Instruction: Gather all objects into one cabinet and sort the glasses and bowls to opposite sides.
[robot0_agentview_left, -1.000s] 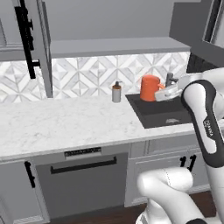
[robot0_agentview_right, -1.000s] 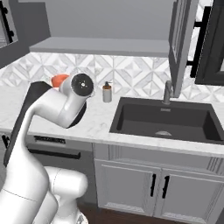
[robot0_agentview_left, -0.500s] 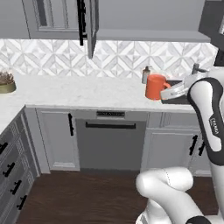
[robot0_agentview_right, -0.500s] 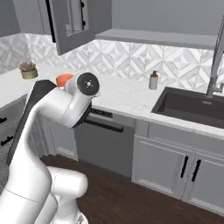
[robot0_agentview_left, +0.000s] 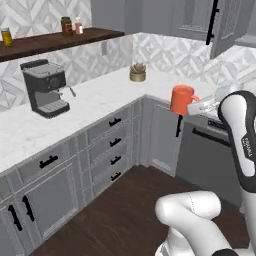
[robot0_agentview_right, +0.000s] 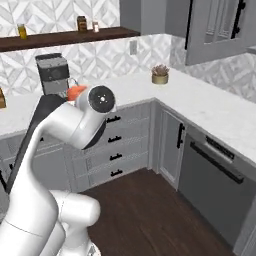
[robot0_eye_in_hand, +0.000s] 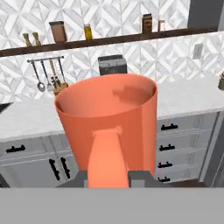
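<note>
Orange cup (robot0_agentview_left: 181, 99) carried upright in mid-air at centre right of the left base view, clear of the bench (robot0_agentview_left: 95, 100) and above the dark wood floor (robot0_agentview_left: 125, 210); handle turned toward the claw (robot0_agentview_left: 199, 106), jaws narrowed and clamped on that handle; in the hand view, cup (robot0_eye_in_hand: 109, 127) large in the centre of the frame, open mouth up, handle running down to the two dark fingertips (robot0_eye_in_hand: 139, 178) at the bottom edge; in the right base view, just an orange sliver of the cup (robot0_agentview_right: 76, 92) at centre left, peeking past the round white joint of the arm.

Grey wall cabinet (robot0_agentview_left: 220, 25) at upper right of the left base view, door ajar with a black bar handle; same cabinet (robot0_agentview_right: 220, 30) at upper right of the right base view, well apart from the cup.

Black coffee machine (robot0_agentview_left: 46, 87) on the bench at left; small potted plant (robot0_agentview_left: 138, 72) in the bench corner, upper middle; dark wooden shelf (robot0_agentview_left: 55, 42) with small jars at upper left; dishwasher front (robot0_agentview_right: 212, 187) at lower right of the right base view.
</note>
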